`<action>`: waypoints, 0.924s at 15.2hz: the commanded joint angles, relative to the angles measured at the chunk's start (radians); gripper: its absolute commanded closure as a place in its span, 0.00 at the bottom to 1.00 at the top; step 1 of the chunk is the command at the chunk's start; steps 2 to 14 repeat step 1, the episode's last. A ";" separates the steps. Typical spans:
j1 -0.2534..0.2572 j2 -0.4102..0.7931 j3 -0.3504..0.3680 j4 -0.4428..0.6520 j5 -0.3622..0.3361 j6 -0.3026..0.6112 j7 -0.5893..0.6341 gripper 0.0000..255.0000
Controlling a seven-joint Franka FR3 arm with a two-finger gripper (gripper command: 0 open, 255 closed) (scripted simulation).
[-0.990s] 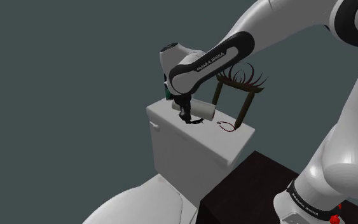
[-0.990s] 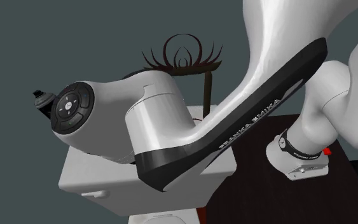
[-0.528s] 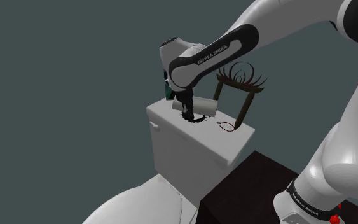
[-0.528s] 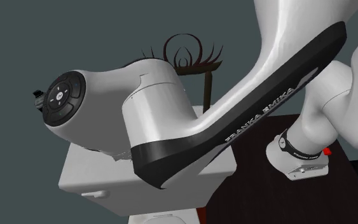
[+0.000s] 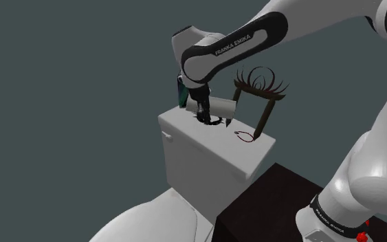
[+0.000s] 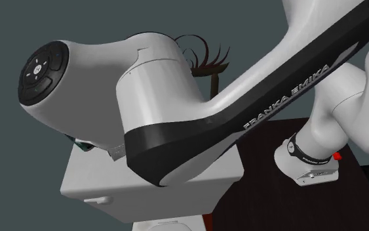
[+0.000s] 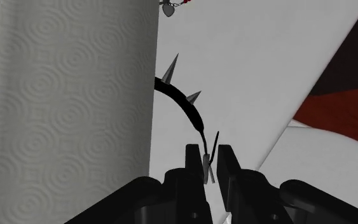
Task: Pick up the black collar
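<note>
The black collar (image 7: pixel 182 104) is a thin dark band with silver spikes. It curves away from my fingertips beside the white paper roll (image 7: pixel 69 102). My gripper (image 7: pixel 207 160) is shut on one end of the band, its two fingers nearly touching with the strap pinched between them. In the shoulder view the gripper (image 5: pixel 203 114) hangs just over the white toilet tank lid (image 5: pixel 216 151), with the collar (image 5: pixel 213 122) dangling under it against the paper roll (image 5: pixel 221 107). Part of the ring is hidden behind the roll.
A red necklace (image 5: pixel 244 136) lies on the lid next to a brown stand with curled twigs (image 5: pixel 257 93). Below are the toilet bowl (image 5: pixel 150 220) and my dark stand (image 5: pixel 267 206). My arm blocks most of the second exterior view, above the tank (image 6: pixel 91 187).
The gripper has risen a little and drifted toward the shoulder view's right, carrying the collar with it. In the second exterior view the wrist has swung upward.
</note>
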 commanded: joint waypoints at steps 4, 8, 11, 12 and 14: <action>0.000 -0.006 0.000 0.002 0.002 -0.008 -0.001 1.00; 0.000 -0.006 0.000 0.002 0.002 -0.008 -0.001 1.00; 0.000 -0.006 0.000 0.002 0.002 -0.008 -0.001 1.00; 0.000 -0.006 0.000 0.002 0.002 -0.008 -0.001 1.00; 0.000 -0.006 0.000 0.002 0.002 -0.008 -0.001 1.00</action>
